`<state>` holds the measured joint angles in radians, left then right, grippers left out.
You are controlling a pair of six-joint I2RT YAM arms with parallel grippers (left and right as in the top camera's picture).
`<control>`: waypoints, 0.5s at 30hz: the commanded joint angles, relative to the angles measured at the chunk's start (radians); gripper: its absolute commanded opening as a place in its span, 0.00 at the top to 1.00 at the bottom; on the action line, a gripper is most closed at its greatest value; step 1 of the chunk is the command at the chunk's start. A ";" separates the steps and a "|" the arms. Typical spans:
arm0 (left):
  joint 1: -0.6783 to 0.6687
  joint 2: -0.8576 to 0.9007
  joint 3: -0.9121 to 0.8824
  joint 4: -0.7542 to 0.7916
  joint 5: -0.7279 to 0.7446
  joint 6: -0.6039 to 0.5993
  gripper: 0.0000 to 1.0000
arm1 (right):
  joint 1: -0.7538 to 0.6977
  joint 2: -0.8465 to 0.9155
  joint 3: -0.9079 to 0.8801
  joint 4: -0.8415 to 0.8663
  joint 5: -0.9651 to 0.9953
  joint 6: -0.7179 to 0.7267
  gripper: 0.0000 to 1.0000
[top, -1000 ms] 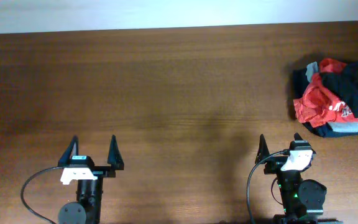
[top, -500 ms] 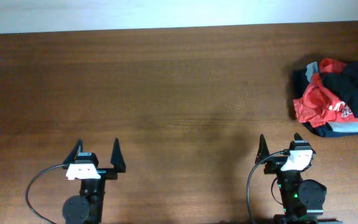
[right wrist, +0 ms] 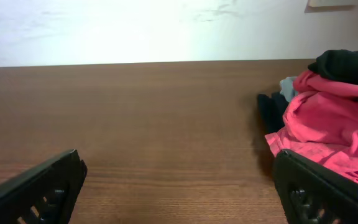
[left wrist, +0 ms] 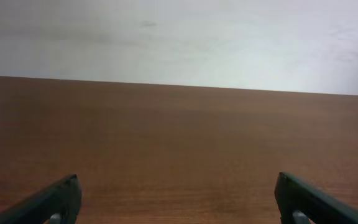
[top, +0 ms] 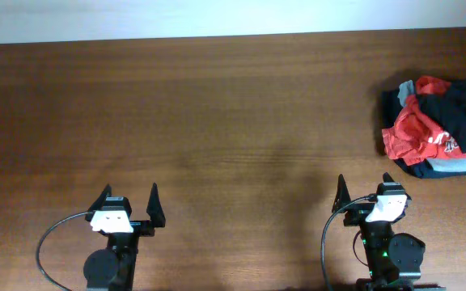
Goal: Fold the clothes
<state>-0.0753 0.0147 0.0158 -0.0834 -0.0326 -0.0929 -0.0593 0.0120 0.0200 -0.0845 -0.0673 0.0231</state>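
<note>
The clothes, a black T-shirt [top: 464, 110], lie crumpled on top of a pile at the table's right edge, partly over a red shirt [top: 409, 131]. In the right wrist view the black T-shirt [right wrist: 345, 65] shows at the far right, above the red shirt [right wrist: 328, 124]. My right gripper [top: 365, 184] stands open near the front edge, well short of the pile, with only bare wood between its fingers [right wrist: 48, 186]. My left gripper [top: 129, 192] is open at the front left, far from the pile, and holds nothing [left wrist: 178, 186].
Folded grey and navy garments [top: 458, 167] lie under the red shirt. The brown wooden table [top: 217, 113] ends at a white wall [top: 217, 16] along the back. The pile reaches the frame's right edge.
My left gripper has drawn back toward the front edge and shifted slightly right. The right arm and the pile have not moved.
</note>
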 commanded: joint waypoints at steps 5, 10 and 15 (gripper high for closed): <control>0.006 -0.010 -0.007 -0.001 0.019 0.019 0.01 | -0.006 -0.008 -0.009 -0.001 0.016 0.004 0.01; 0.006 -0.010 -0.007 -0.001 0.042 0.019 0.01 | -0.006 -0.008 -0.009 -0.001 0.016 0.004 0.01; 0.006 -0.010 -0.007 -0.001 0.037 0.070 0.01 | -0.006 -0.008 -0.009 -0.001 0.016 0.004 0.01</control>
<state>-0.0753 0.0147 0.0158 -0.0834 -0.0132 -0.0818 -0.0593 0.0120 0.0200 -0.0845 -0.0673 0.0227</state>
